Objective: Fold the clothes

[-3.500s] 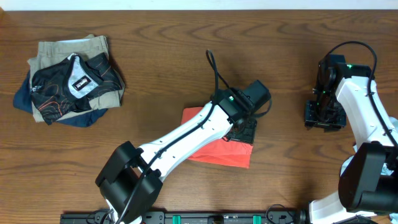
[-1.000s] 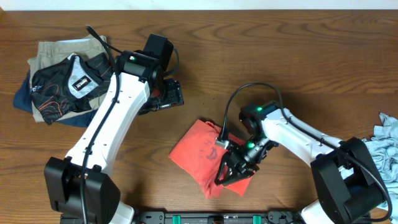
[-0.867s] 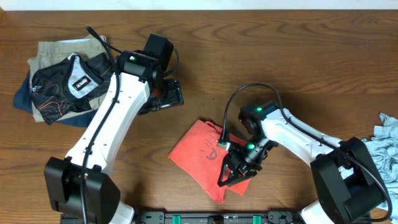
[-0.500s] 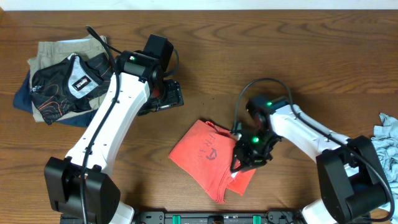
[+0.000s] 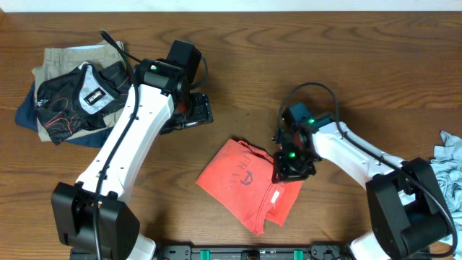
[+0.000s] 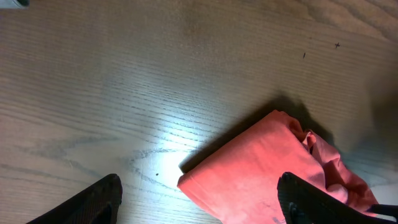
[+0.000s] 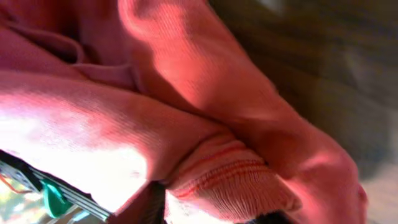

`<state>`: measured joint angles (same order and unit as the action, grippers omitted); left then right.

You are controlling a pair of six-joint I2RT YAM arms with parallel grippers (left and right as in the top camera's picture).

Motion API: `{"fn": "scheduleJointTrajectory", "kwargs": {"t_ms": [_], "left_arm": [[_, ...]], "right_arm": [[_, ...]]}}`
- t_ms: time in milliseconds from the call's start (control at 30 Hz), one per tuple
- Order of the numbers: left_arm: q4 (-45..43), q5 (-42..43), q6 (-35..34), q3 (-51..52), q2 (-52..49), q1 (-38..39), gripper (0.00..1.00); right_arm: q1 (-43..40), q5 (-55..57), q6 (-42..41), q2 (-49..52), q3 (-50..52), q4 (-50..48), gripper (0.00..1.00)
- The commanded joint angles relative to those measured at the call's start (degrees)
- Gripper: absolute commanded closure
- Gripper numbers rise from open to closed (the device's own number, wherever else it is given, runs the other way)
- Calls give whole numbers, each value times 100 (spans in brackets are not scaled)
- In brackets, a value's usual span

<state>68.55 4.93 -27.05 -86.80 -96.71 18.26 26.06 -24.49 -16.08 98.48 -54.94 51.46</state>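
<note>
A red shirt (image 5: 242,180) lies crumpled at the table's front middle. My right gripper (image 5: 291,165) is shut on its right edge and holds a ribbed hem (image 7: 239,180) raised, so red cloth fills the right wrist view. My left gripper (image 5: 192,113) hovers open and empty over bare wood, behind and left of the shirt. In the left wrist view the shirt (image 6: 280,165) lies between and beyond my wide-apart fingertips (image 6: 93,202).
A stack of folded clothes (image 5: 79,94), with a black patterned piece on top, sits at the far left beside my left arm. A grey-blue garment (image 5: 449,170) lies at the right edge. The table's front edge runs just below the shirt.
My right gripper has moved back and to the right with the shirt's edge in it, pulling the shirt open. Over the last second my left arm has stayed still.
</note>
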Motion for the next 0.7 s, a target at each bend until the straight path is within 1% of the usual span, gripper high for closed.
{"fn": "scheduleJointTrajectory", "kwargs": {"t_ms": [0,33,200,433,500,567,667], "left_arm": [[17,-48,48,35,-39,-9,19],[17,-48,48,35,-39,-9,19],[20,-48,50,35,-39,-9,19],[17,-48,48,35,-39,-9,19],[15,-48,48,35,-39,-9,19],[15,-48,48,35,-39,-9,19],[17,-48,48,35,-39,-9,19]], "right_arm": [[155,22,-260,-118,33,-114,97],[155,24,-260,-118,33,-125,99],[-46,28,-129,-131,-33,-15,99],[-778,31,407,-374,-584,1003,99],[-914,70,525,-452,-658,1163,99],[-1008,256,525,-487,-656,1259,99],[-1029,1038,439,-483,-560,1335,99]]}}
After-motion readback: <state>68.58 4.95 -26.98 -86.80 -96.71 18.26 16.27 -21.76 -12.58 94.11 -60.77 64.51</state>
